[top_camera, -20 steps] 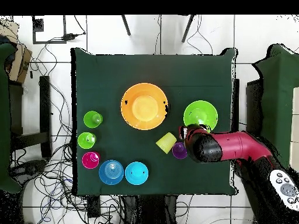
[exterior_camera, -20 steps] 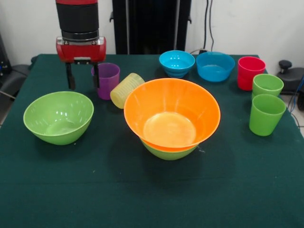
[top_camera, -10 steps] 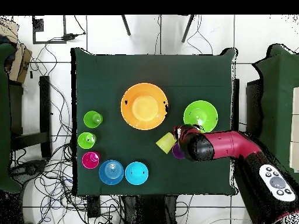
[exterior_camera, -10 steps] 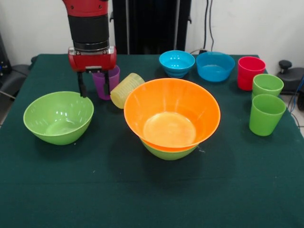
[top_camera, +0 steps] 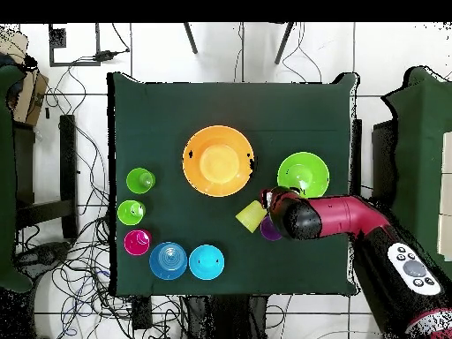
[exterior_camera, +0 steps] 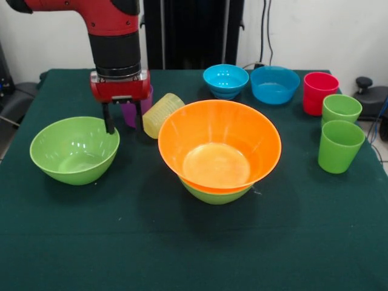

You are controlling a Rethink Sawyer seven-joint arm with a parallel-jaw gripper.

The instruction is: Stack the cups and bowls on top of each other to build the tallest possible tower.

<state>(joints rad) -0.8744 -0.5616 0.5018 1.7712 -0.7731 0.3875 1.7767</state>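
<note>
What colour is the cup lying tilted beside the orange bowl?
Pale yellow cup, ribbed; clearest in the front view.

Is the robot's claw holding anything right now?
No, nothing. The claw hangs open near the far rim of the lone green bowl, in front of the purple cup.

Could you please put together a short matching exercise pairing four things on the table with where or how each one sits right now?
Things:
1. orange bowl
2. pale yellow cup
3. red cup
4. claw

States:
A. lying on its side
B. upright beside a blue bowl
C. nested in a lime green bowl
D. open, over the far rim of the lone green bowl

Pairs: 1-C, 2-A, 3-B, 4-D
</note>
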